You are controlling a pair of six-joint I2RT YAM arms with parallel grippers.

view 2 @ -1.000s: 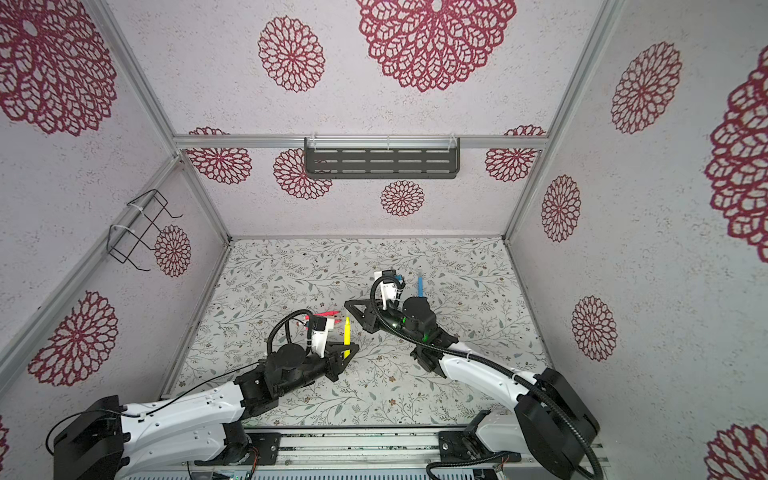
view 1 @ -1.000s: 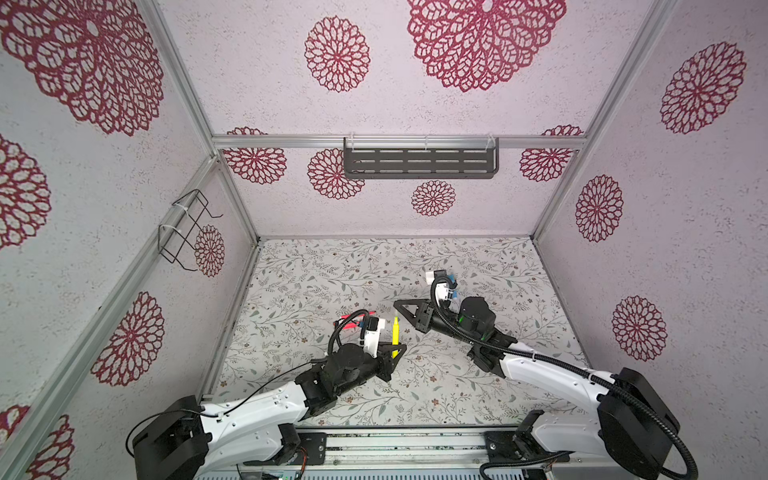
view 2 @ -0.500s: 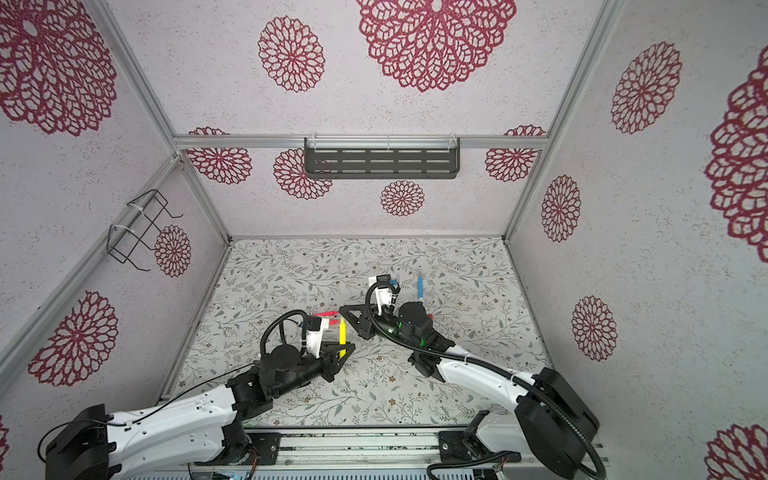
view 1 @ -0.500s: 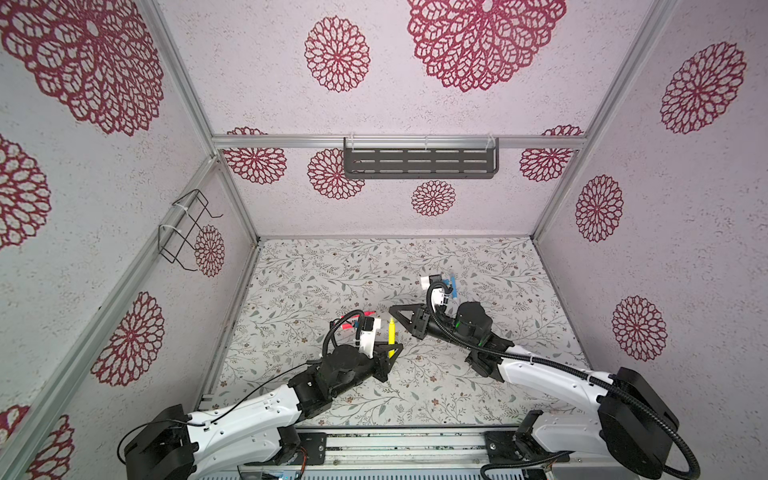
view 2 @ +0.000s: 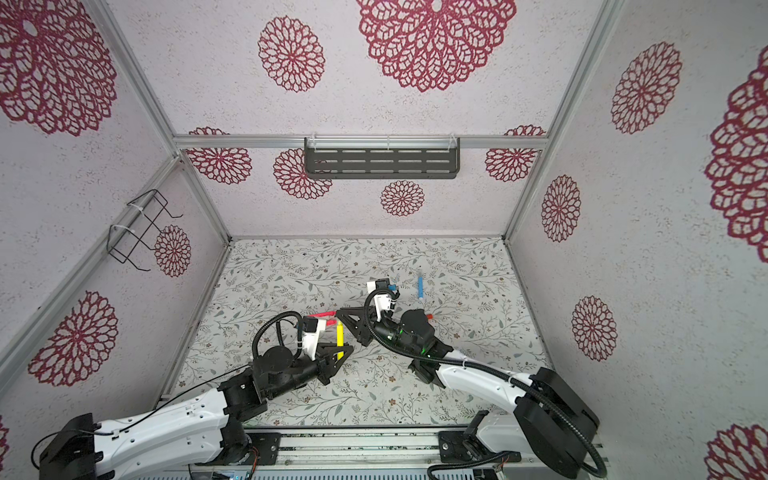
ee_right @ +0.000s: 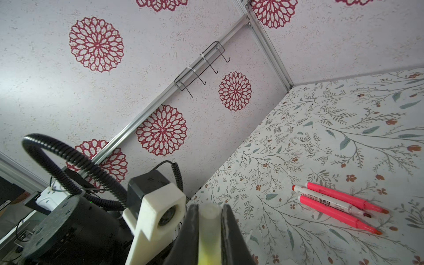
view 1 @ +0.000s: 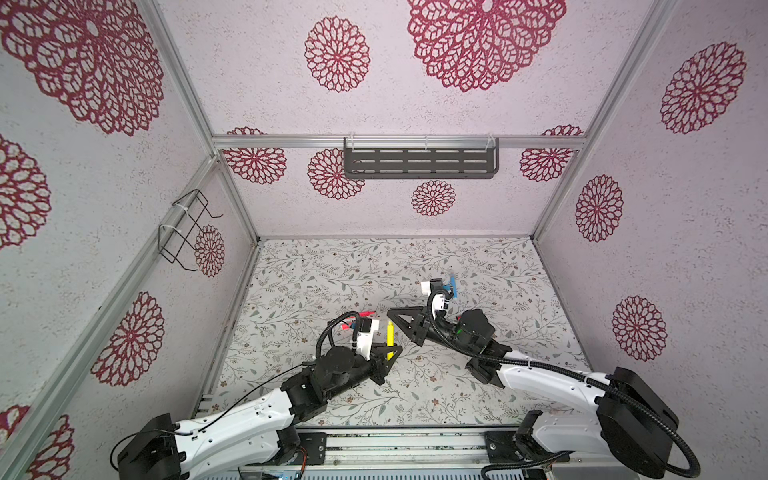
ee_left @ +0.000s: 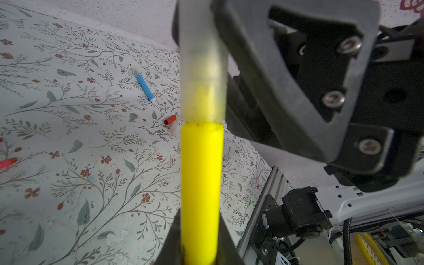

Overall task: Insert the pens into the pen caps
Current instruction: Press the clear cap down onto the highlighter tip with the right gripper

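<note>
A yellow pen (view 1: 390,332) (view 2: 340,334) stands upright near the middle of the floral table, and my left gripper (view 1: 390,353) (ee_left: 200,229) is shut on its lower barrel (ee_left: 202,172). A pale translucent pen cap (ee_left: 203,68) (ee_right: 210,229) sits over the pen's tip. My right gripper (view 1: 392,313) (ee_right: 210,213) is shut on that cap from the side. A blue pen (view 1: 453,286) (ee_left: 144,86) lies further back, and a red cap (ee_left: 170,120) (view 2: 429,316) lies near it. Two pink pens (ee_right: 344,199) (ee_right: 337,214) flank a white-barrelled pen (ee_right: 328,202) on the table.
A dark slotted shelf (view 1: 419,164) hangs on the back wall. On the left wall there is a wire rack (view 1: 183,232). Patterned walls close the table on three sides, and a metal rail (view 1: 395,440) runs along the front edge by the arm bases.
Both grippers have shifted slightly left. The right gripper has come toward the front, so the cap now sits over the yellow pen's tip.
</note>
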